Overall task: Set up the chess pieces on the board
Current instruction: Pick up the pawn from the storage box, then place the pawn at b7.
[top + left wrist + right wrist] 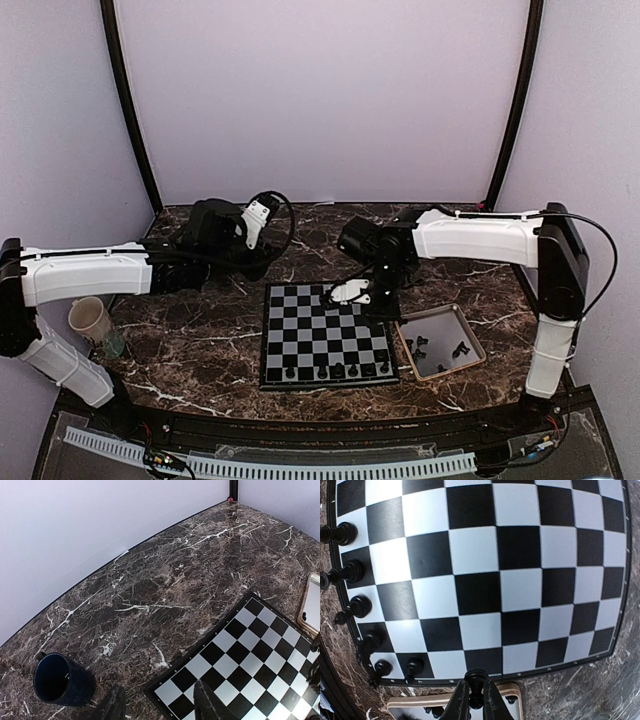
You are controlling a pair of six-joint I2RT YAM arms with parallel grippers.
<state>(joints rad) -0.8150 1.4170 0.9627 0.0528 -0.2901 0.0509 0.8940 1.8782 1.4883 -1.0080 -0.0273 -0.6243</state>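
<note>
The board (pixel 325 335) of black and pale squares lies in the middle of the table, and shows in the right wrist view (pixel 485 570) and the left wrist view (pixel 260 660). Several dark chess pieces (pixel 338 371) stand along its near edge, seen at the left in the right wrist view (pixel 350 572). My right gripper (pixel 476 697) is shut on a small dark chess piece (pixel 476 680), held above the board's right edge. My left gripper (pixel 160 705) is open and empty over the table beyond the board's far left corner.
A tan-rimmed tray (pixel 441 342) with a few more pieces sits right of the board; its rim shows in the right wrist view (pixel 420 700). A dark blue cup (pixel 55 680) stands on the marble. A beige cup (pixel 90 320) stands at the table's left edge.
</note>
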